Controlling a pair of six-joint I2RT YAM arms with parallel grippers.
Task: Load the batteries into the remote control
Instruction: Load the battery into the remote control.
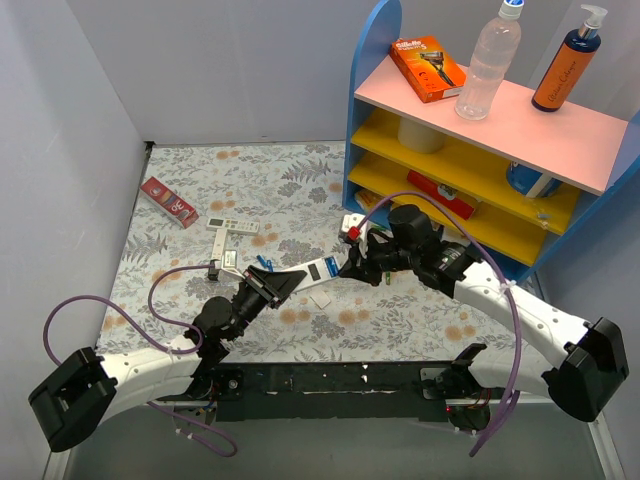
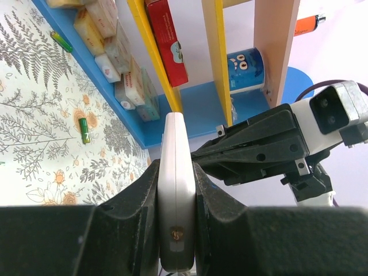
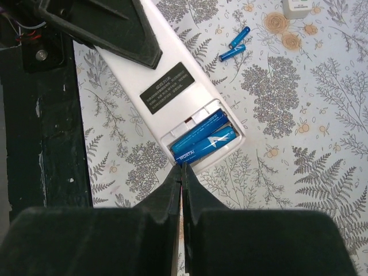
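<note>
My left gripper (image 1: 287,283) is shut on the white remote control (image 1: 318,270) and holds it above the table, back side up. In the left wrist view the remote (image 2: 175,138) shows edge-on, clamped between the fingers of the left gripper (image 2: 176,175). In the right wrist view its battery recess (image 3: 202,142) is open, with two blue batteries lying side by side in it. My right gripper (image 3: 183,168) is shut, with its tips at the near end of those batteries. It also shows in the top view (image 1: 352,263). Two loose blue batteries (image 3: 235,45) lie on the table beyond. Two green batteries (image 2: 84,130) lie near the shelf.
A thinner white remote with a crosswise piece (image 1: 226,238) and a red box (image 1: 168,201) lie at the left. A small white cover (image 1: 320,298) lies under the held remote. The blue and yellow shelf (image 1: 470,215), with bottles on top, stands at the right.
</note>
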